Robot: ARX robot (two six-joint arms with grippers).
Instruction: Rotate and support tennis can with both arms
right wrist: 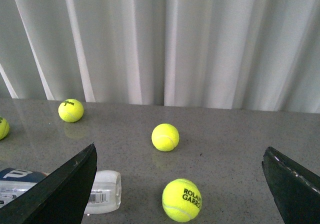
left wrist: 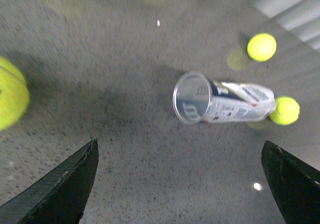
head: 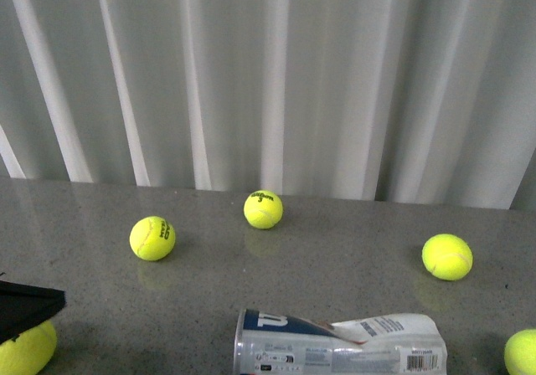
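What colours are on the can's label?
The tennis can label is white and navy with a white W; front view shows it best.

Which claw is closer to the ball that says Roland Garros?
Right. The ball lies just ahead of the right gripper; from the left gripper it sits beyond the can.

The tennis can (head: 335, 346), lying on its side at the near edge of the table, carries a white "W" logo (head: 272, 319) on its navy band, a barcode (head: 423, 360) at its right end, and fine print on the white label too small to read. The near right tennis ball (right wrist: 182, 199) is printed "ROLAND GARRO" in black, the last letters curving out of sight. The far middle tennis ball (head: 263, 208) and the left tennis ball (head: 152, 238) bear dark print that cannot be read.
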